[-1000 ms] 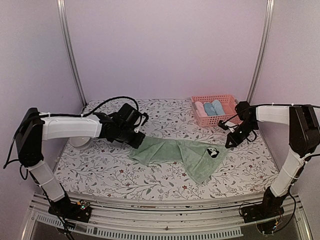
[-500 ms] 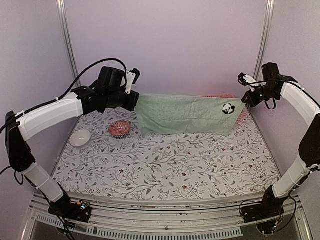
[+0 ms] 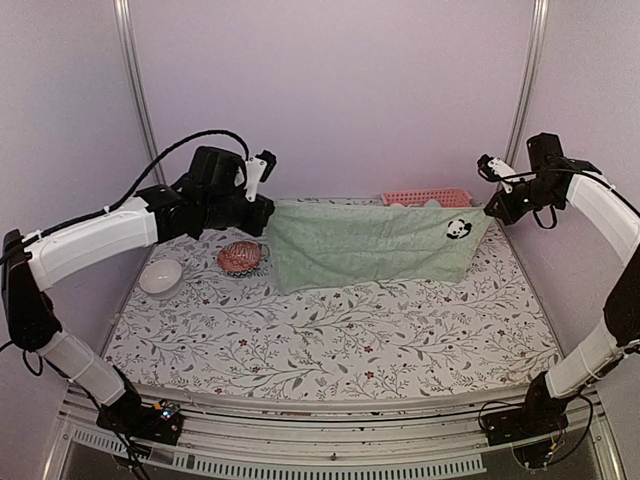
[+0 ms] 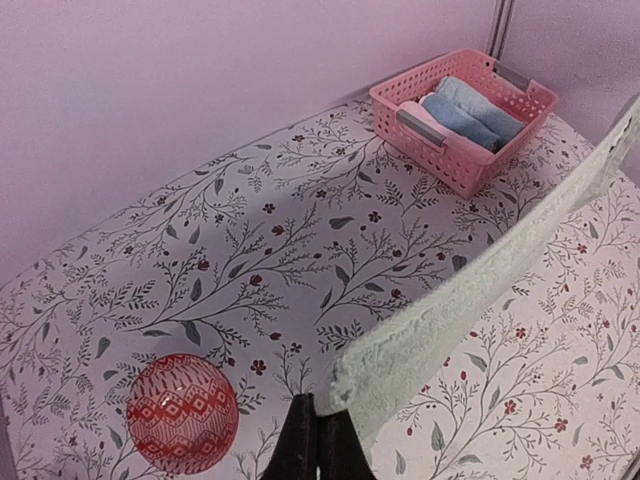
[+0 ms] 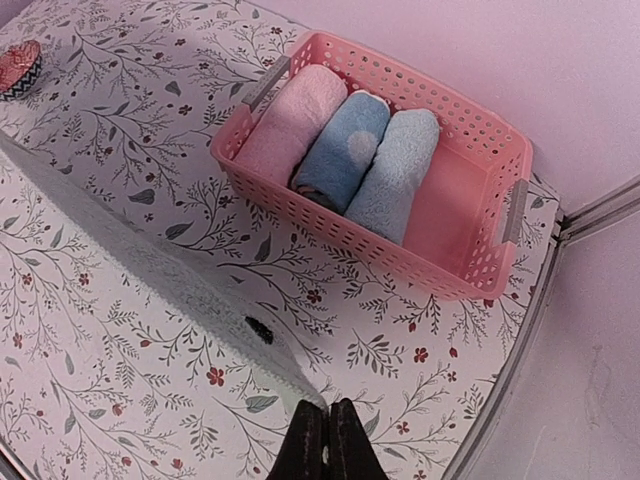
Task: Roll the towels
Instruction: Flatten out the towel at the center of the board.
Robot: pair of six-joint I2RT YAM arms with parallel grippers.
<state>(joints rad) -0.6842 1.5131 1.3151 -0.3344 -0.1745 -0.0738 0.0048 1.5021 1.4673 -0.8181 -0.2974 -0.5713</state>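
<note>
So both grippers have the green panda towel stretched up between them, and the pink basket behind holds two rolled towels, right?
Not quite. The right wrist view shows three rolled towels in the pink basket: one pink, two blue. The rest stands: the left gripper and right gripper hold the green panda towel stretched between them.

The towel (image 4: 450, 310) nipped in the left fingers (image 4: 298, 452) is nubbly, matt terry cloth, the basket (image 5: 450, 215) beyond the right fingers (image 5: 308, 445) is smooth pink plastic pierced with holes, its rolls (image 5: 395, 175) fluffy cloth, and the table cover (image 3: 330, 340) under both looks matt and printed.
</note>
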